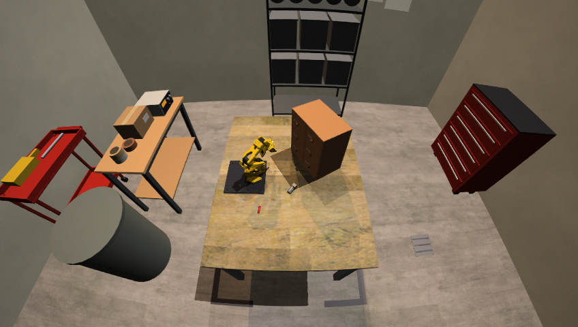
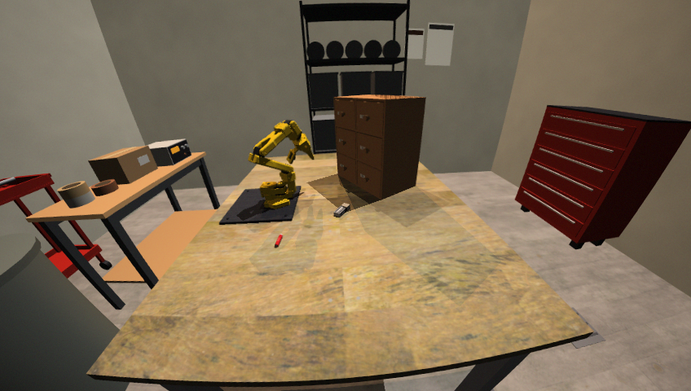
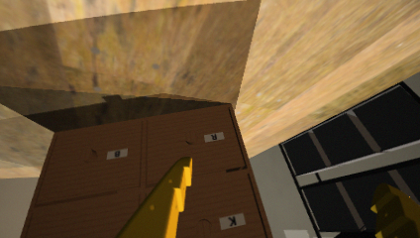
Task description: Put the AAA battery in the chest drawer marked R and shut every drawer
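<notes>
Yellow gripper jaws half apart, nothing between them — released, holding nothing. In the wrist view the fixed yellow finger with its stepped edge points at the front of the brown wooden chest of drawers; the other finger shows only at the lower right corner. The fingertip sits short of the drawer faces, not touching.

Straight ahead of the jaws: the small white label reading R, on a closed drawer front. Beside it a second labelled drawer, letter too blurred to read; a K label on the next drawer along. All drawers visible look shut. The chest stands upright on the mottled tan wooden table.

The yellow arm is folded over on its black square base plate, gripper up level with the middle drawer rows in the exterior view.

Grey object — small and short, with a darker end, lying flat on the table. It is below the jaws and well apart from them, near the chest's front bottom corner, in the edge of the chest's shadow.

Farther out from the jaws, past the base plate: the AAA battery, a small slim red cylinder lying on the table, apart from the grey object.
</notes>
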Controlling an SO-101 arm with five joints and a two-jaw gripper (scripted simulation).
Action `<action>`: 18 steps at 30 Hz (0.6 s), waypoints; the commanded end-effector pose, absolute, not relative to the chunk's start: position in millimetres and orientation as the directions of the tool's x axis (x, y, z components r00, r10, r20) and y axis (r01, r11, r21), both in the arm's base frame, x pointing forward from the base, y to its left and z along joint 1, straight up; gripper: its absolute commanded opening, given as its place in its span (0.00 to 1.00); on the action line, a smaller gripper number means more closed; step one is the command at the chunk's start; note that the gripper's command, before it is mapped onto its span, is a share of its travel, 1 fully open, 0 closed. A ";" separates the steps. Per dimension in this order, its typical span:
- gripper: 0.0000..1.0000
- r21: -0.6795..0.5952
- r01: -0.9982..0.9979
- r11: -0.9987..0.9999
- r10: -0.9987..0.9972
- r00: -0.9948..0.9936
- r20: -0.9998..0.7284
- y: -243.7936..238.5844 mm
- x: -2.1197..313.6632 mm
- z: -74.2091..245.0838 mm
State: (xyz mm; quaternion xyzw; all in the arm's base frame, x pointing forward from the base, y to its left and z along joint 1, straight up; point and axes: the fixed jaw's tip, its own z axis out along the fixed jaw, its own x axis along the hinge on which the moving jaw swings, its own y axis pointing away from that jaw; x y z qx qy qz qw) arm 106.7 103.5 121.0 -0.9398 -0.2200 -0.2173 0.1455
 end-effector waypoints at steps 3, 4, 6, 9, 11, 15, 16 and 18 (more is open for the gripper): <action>0.50 -0.107 0.598 -0.795 0.482 0.728 0.487 104.6 105.9 121.7; 0.50 -0.095 0.616 -0.782 0.502 0.713 0.489 104.8 106.0 121.8; 0.50 -0.083 0.634 -0.769 0.522 0.697 0.491 105.0 106.0 121.9; 0.50 -0.059 0.668 -0.742 0.560 0.665 0.495 105.4 106.1 122.1; 0.50 -0.034 0.701 -0.712 0.596 0.630 0.497 105.8 106.2 122.2; 0.50 -0.023 0.716 -0.698 0.613 0.614 0.498 106.0 106.2 122.3; 0.50 -0.023 0.716 -0.698 0.613 0.614 0.498 106.0 106.2 122.3; 0.50 -0.023 0.716 -0.698 0.613 0.614 0.498 106.0 106.2 122.3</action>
